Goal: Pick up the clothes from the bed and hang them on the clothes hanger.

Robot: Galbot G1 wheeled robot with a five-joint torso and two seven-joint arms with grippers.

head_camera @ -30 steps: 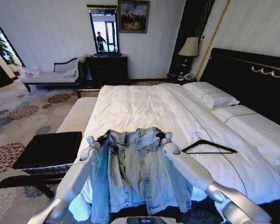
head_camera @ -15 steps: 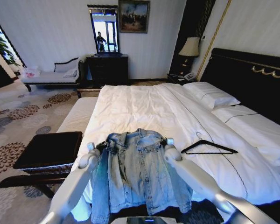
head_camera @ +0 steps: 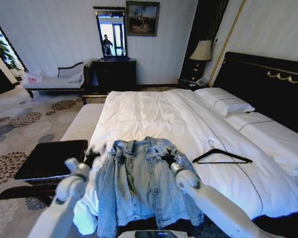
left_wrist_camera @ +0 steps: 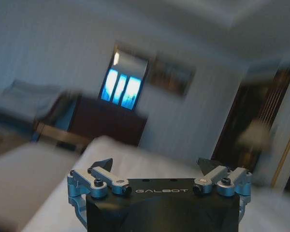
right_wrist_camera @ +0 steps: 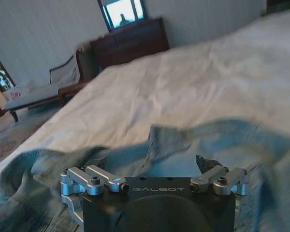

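Both of my grippers sit at the near edge of the bed (head_camera: 154, 111), one at each shoulder of the denim jacket (head_camera: 141, 183). On the left, my left gripper (head_camera: 91, 157) is off the cloth, just beside the jacket's left shoulder, and its dark fingers stand apart with nothing between them; in its wrist view the two blue-linked fingertips (left_wrist_camera: 102, 166) are spread wide over the white sheet. On the right, my right gripper (head_camera: 167, 157) rests at the jacket's right shoulder, and its fingers are also spread, with rumpled denim (right_wrist_camera: 183, 140) bunched just in front of them rather than pinched.

The jacket is pale, faded blue denim, soft and creased, lying front-up with its collar pointing to the far side and its hem draping over the near edge of the mattress. Seams, chest pockets and a button row run down its front.

To the right of the jacket, well apart from it, a thin black triangular clothes hanger (head_camera: 222, 156) lies flat on the smooth white sheet, its small hook toward the far side.

A dark padded bench (head_camera: 52, 158) stands on the left, beside the bed.
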